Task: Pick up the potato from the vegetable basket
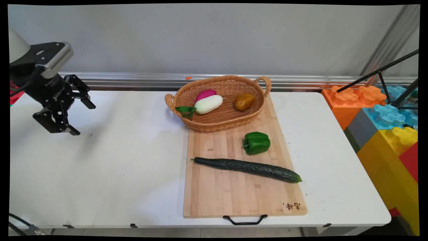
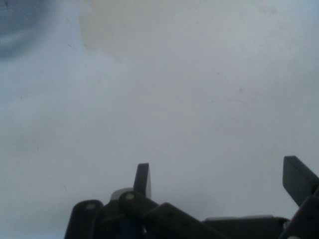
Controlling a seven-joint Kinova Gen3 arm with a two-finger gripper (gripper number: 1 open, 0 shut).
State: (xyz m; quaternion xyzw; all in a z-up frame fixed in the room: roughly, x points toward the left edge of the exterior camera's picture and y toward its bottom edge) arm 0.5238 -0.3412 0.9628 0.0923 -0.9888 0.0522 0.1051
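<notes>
My black gripper (image 1: pixel 83 118) hangs open above the left part of the white table (image 1: pixel 127 167), holding nothing. In the hand view its two fingers (image 2: pixel 143 180) stand wide apart over bare white tabletop (image 2: pixel 164 104). Far to its right lies a wooden cutting board (image 1: pixel 234 194). On the board rest a long dark cucumber (image 1: pixel 247 169) and a green bell pepper (image 1: pixel 256 143). A wicker basket (image 1: pixel 200 125) sits at the board's far end, holding a pink-and-white radish (image 1: pixel 207 102) and a brown potato (image 1: pixel 243 101).
Big coloured toy blocks (image 1: pixel 384 134) stand off the table's right end, with black tripod legs (image 1: pixel 384 72) above them. A metal rail (image 1: pixel 133 80) runs along the wall behind the table. The board's black handle (image 1: pixel 245 221) overhangs the near edge.
</notes>
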